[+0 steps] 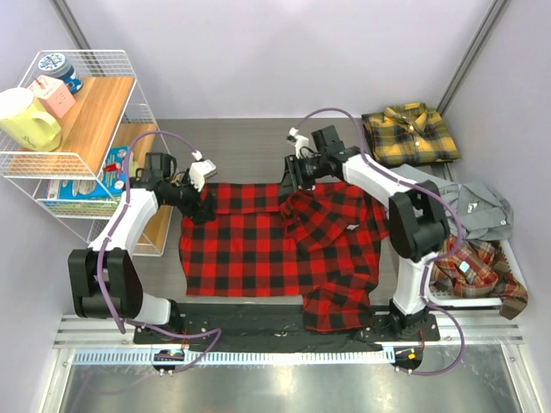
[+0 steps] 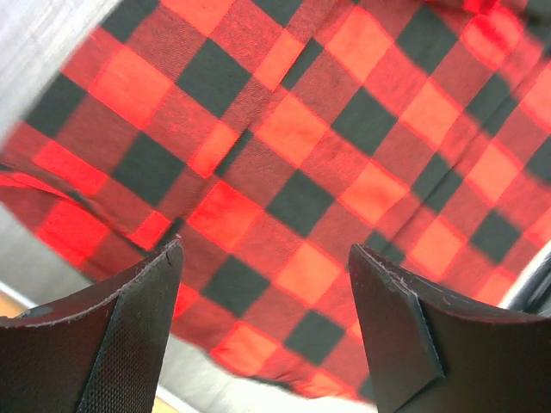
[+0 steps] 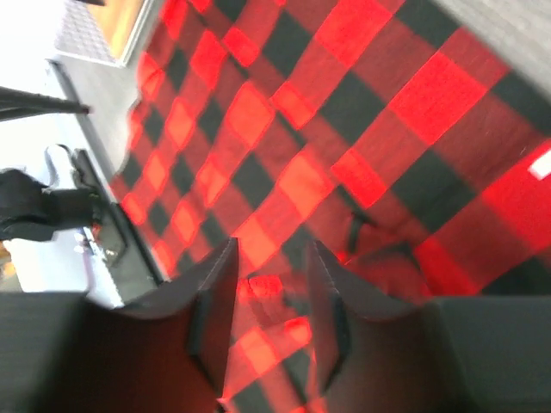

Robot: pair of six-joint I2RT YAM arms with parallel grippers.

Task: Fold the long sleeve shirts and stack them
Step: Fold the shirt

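red shirt (image 1: pixel 250 245) spread on worktop (image 1: pixel 250 138) so we can fold it: left end effector (image 2: pixel 267 249) wide, empty at far corner; right end effector (image 3: pixel 271 249) narrowly parted over rumpled half.

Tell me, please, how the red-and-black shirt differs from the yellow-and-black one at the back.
The red-and-black shirt lies spread out across the table, its right side rumpled; the yellow-and-black shirt sits folded compactly at the far right. The red-and-black shirt covers far more surface than the yellow-and-black shirt. Both are checked with black.
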